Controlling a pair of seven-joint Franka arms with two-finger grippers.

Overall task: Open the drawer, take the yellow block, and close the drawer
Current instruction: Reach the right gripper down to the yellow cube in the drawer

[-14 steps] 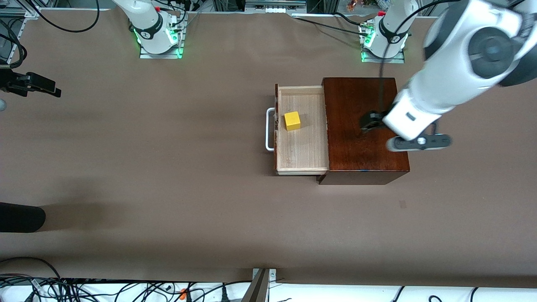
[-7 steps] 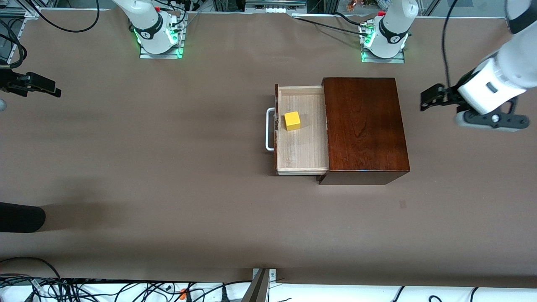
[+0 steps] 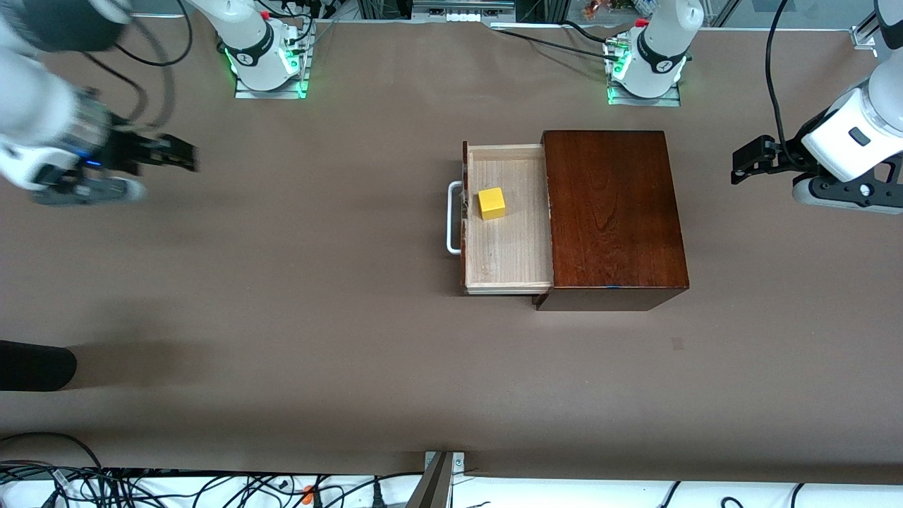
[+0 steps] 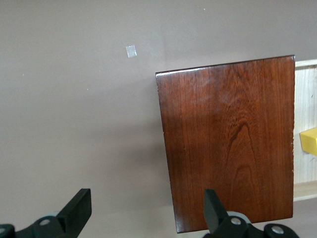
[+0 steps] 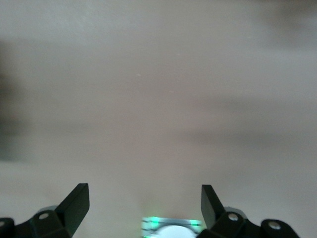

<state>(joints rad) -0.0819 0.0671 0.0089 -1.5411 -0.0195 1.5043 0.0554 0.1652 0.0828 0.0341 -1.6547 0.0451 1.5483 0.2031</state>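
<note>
The yellow block is lying in the pulled-out drawer, close to the drawer's dark front and its white loop handle, in the part of the drawer toward the robots' edge of the table. The drawer is projecting from the wooden box toward the right arm's end. The right gripper is being held over bare table near the right arm's end, its fingers spread wide and empty. The left gripper is waiting over the left arm's end, likewise released. For a clean pick, the right gripper is best being brought straight down over the block, the fingers straddling opposite flat faces and being kept off the drawer front.
</note>
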